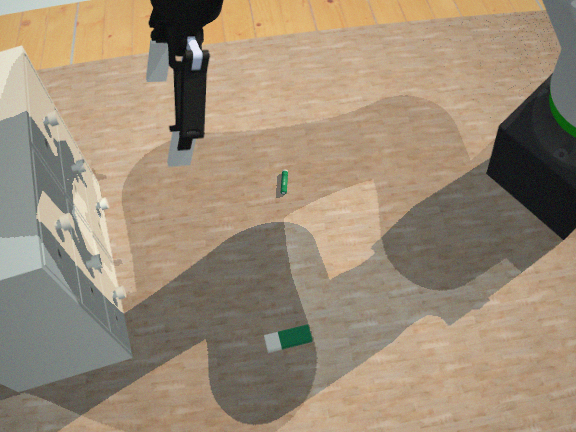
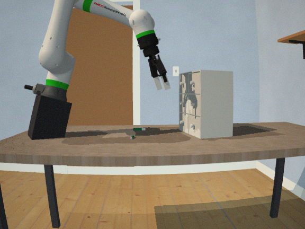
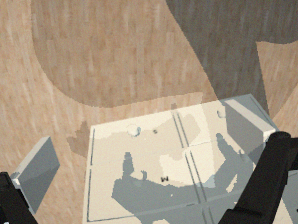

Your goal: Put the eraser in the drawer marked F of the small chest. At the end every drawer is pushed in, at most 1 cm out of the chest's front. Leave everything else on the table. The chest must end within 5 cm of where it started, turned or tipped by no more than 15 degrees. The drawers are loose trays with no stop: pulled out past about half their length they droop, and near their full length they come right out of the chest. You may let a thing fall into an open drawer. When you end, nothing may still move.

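The eraser (image 1: 288, 338) (image 2: 138, 129) is a flat green block with a white end. The small chest (image 1: 30, 280) (image 2: 212, 103) (image 3: 147, 176) stands at the table's left in the top view. Its drawer fronts with white knobs (image 1: 65, 223) all look pushed in, and I cannot read the letters. My gripper (image 1: 169, 107) (image 2: 162, 85) (image 3: 138, 135) is open and empty. It hangs tilted in the air in front of the chest's upper drawers, apart from them.
A small green cylinder (image 1: 284, 181) (image 2: 132, 137) lies on the table between the gripper and the eraser. The robot's black base (image 1: 535, 170) (image 2: 48, 116) stands at the far side of the table from the chest.
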You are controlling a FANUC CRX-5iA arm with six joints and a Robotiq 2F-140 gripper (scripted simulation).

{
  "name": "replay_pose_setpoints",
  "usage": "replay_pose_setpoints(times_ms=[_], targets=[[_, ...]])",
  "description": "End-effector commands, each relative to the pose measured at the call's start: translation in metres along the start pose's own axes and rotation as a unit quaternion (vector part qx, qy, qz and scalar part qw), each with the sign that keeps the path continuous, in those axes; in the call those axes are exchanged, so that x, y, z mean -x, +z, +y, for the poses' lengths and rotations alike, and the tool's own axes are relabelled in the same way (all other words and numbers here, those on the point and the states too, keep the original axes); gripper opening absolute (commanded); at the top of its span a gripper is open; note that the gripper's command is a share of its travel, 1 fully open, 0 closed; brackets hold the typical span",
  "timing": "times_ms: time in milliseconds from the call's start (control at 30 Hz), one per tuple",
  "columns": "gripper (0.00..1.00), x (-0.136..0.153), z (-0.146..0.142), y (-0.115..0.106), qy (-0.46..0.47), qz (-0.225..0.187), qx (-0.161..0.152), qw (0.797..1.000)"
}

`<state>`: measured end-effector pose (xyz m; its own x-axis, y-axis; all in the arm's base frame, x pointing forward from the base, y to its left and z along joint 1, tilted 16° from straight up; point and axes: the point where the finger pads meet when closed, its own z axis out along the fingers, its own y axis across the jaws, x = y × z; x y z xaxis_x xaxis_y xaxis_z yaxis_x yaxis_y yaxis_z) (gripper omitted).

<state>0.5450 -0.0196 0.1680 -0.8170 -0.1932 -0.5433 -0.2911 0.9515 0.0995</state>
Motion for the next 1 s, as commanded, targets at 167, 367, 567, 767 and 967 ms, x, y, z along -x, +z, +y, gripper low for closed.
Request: replay_pose_setpoints(times_ms=[167,367,567,767,967], targets=[[1.00,0.015,0.001,0.029,-0.001,-0.138,0.002,0.990],[1.00,0.018,0.001,0.036,-0.001,-0.172,0.002,0.985],[1.00,0.023,0.001,0.046,-0.001,-0.215,0.002,0.977],[1.00,0.028,0.001,0.054,-0.001,-0.256,0.002,0.967],[1.00,0.030,0.001,0.060,-0.001,-0.282,0.002,0.959]])
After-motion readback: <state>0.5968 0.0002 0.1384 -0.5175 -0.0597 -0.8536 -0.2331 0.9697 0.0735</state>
